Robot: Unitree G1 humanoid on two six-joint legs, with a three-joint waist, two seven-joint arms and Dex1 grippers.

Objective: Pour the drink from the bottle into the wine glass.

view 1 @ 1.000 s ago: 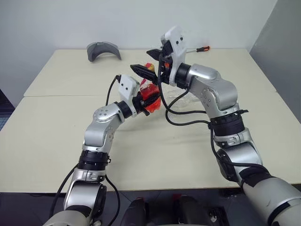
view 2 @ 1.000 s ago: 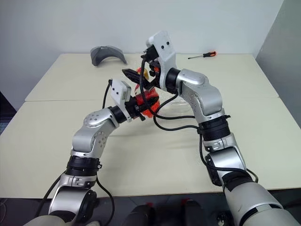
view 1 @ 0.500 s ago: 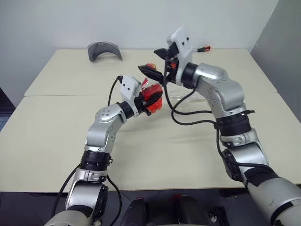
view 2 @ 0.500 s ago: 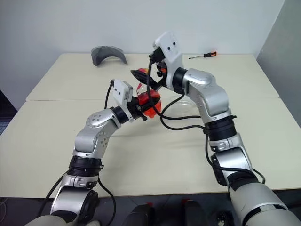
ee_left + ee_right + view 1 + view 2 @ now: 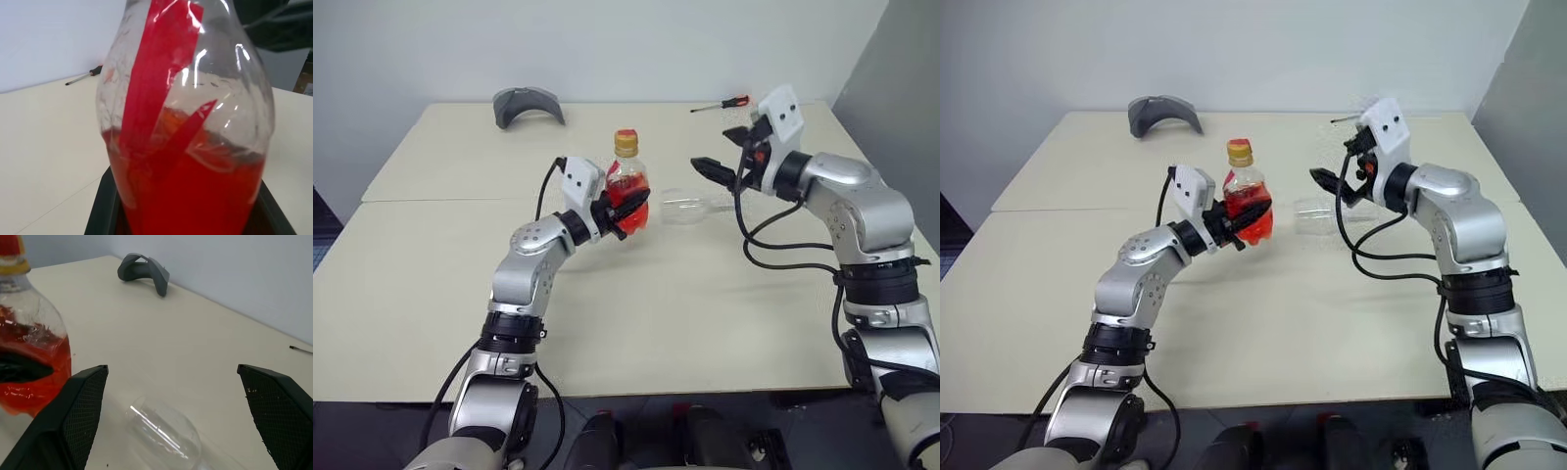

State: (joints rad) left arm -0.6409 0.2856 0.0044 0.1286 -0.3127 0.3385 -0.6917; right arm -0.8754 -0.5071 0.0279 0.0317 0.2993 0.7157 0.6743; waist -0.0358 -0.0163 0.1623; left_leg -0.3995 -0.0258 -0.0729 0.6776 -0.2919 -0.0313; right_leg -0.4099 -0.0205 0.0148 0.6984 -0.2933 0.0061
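Swinging my right gripper (image 5: pixel 722 157) away to the right of the bottle (image 5: pixel 626 194), fingers spread, nothing held. Left gripper (image 5: pixel 620 211) stays clenched on the capped bottle, upright above the table (image 5: pixel 440 264). Wine glass (image 5: pixel 690 208) lies on its side between them.

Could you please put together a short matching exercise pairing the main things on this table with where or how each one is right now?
Things:
1. bottle
2. wine glass
3. screwdriver
4. right gripper

States:
A. lying on its side on the table
B. jaws open, holding nothing
C. held upright, cap on, in the left gripper
D. at the far edge of the table

Pairs: 1-C, 2-A, 3-D, 4-B
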